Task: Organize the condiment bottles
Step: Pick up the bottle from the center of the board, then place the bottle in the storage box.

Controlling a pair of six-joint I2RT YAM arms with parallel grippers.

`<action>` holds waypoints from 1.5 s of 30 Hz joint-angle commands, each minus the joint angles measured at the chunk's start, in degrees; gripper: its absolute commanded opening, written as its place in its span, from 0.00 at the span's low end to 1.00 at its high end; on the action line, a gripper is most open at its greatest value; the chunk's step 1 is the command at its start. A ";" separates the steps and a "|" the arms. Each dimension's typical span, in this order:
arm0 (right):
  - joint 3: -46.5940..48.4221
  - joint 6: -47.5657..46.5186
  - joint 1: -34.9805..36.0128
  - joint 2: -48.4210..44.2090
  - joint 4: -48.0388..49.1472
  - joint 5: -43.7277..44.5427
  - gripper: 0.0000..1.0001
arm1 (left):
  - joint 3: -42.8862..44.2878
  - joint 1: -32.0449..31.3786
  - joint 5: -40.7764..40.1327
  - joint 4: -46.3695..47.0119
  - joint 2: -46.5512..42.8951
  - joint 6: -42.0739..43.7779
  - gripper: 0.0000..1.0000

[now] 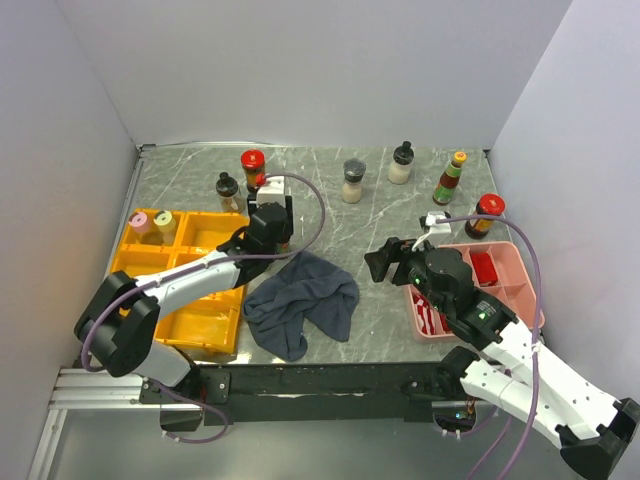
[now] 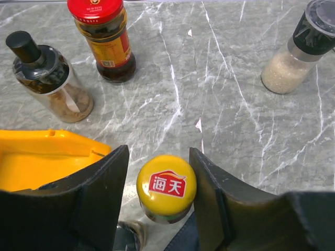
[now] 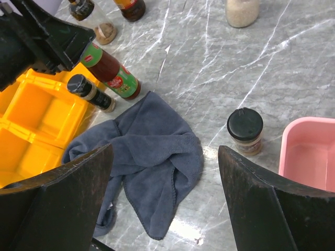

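the left tool point(image 2: 158, 152) straddles the neck of a yellow-capped sauce bottle point(image 2: 166, 184), with a jaw close on either side. whether they press it i cannot tell. the bottle is just beside the yellow tray point(image 2: 42, 157), at the edge of the dark grey cloth point(image 3: 157, 178). the right tool point(image 3: 165, 150) hangs wide open and empty to the right of that cloth. a black-capped jar point(image 3: 245, 128) stands between the cloth and the pink tray point(image 3: 309, 151). the table point(image 2: 235, 130) is grey marble with white veins, and a red-capped sauce bottle point(image 2: 104, 39) stands further back on it. plain pale walls point(image 1: 320, 70) close it in on three sides.
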 commanded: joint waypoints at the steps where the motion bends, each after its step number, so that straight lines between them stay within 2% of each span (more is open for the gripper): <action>1: -0.18 -0.56 0.25 -0.47 1.70 0.47 0.89 | 2.27 1.68 2.63 3.49 1.00 -0.60 0.53; 2: -0.27 -0.55 0.16 -0.64 1.88 0.47 0.89 | 2.36 1.86 2.98 3.40 1.09 -0.69 0.42; 4: -0.45 -0.55 0.25 -1.17 1.97 0.65 0.89 | 3.15 2.21 3.59 2.70 1.44 -0.69 0.30; 5: -0.45 -0.55 0.25 -1.26 1.88 0.74 0.89 | 3.85 2.30 3.94 2.26 1.44 -0.69 0.21; 9: -0.54 -0.64 0.16 -1.61 1.97 1.00 0.89 | 5.61 2.30 6.40 0.59 0.57 -0.42 0.01; 15: -0.54 -0.55 0.25 -1.70 2.14 0.30 0.89 | 11.14 2.21 6.94 -2.57 -0.05 0.72 0.01; 22: -0.71 -0.64 0.16 -2.67 1.97 0.30 0.89 | 15.28 2.74 2.19 -3.90 -2.16 3.79 0.01; 27: -0.89 -0.73 0.25 -3.02 1.88 0.21 0.89 | 16.16 7.56 1.22 -6.69 -4.53 2.40 0.01; 29: -1.06 -0.82 0.16 -3.28 2.05 0.21 0.89 | 15.11 10.90 2.45 -6.88 -6.72 2.12 0.01; 35: -1.33 -0.91 0.16 -3.54 2.58 -0.23 0.89 | 8.26 16.97 -0.53 -1.27 -12.78 3.88 0.01; 40: -0.98 -0.91 0.16 -3.46 2.14 -0.84 0.89 | 5.36 22.67 -2.47 1.56 -13.41 4.06 0.01; 45: -1.33 -0.91 0.16 -4.51 2.05 -0.32 0.89 | 4.04 25.76 -1.85 2.43 -12.36 2.57 0.01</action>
